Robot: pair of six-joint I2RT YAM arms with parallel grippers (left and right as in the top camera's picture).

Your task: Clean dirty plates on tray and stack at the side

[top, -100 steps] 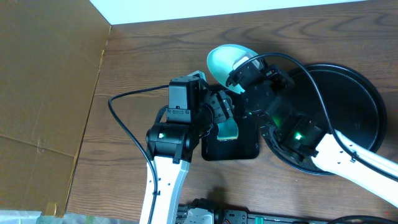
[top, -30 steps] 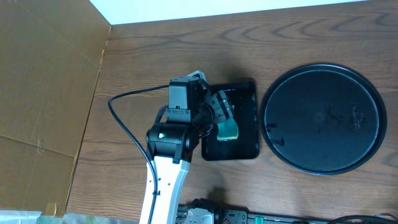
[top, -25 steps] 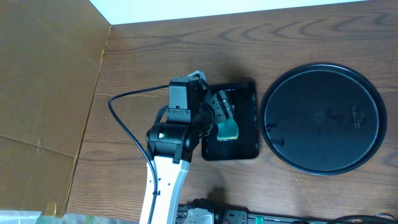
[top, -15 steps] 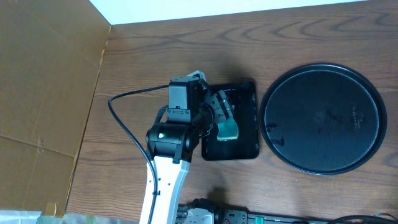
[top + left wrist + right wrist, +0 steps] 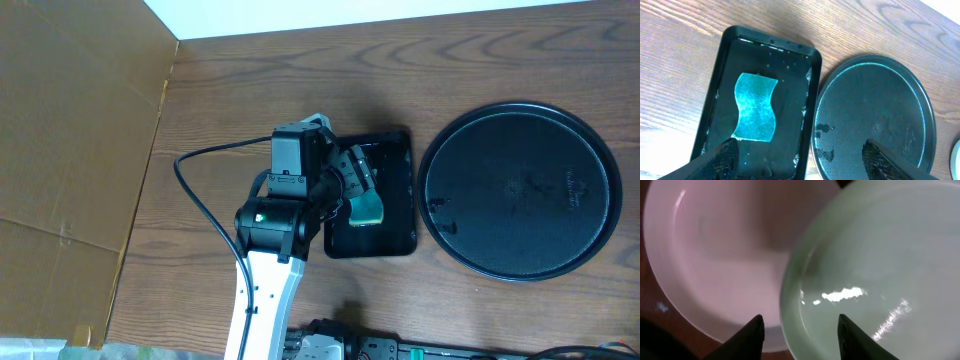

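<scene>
Black round tray (image 5: pixel 875 115), wet-flecked, beside rectangular tray (image 5: pixel 790 85) holding green sponge (image 5: pixel 756 106), on wooden tabletop (image 5: pixel 685 60).
Mint plate (image 5: pixel 880 255) overlaps white plate (image 5: pixel 715 265) beneath part-open right jaws; left jaws wide, gripping nothing.

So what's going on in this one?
The round black tray holds no plates. The left gripper hangs open above the small tray with the green sponge, holding nothing. Outside the overhead view, the right gripper is at a mint plate lying over a white plate; whether it grips is unclear.
</scene>
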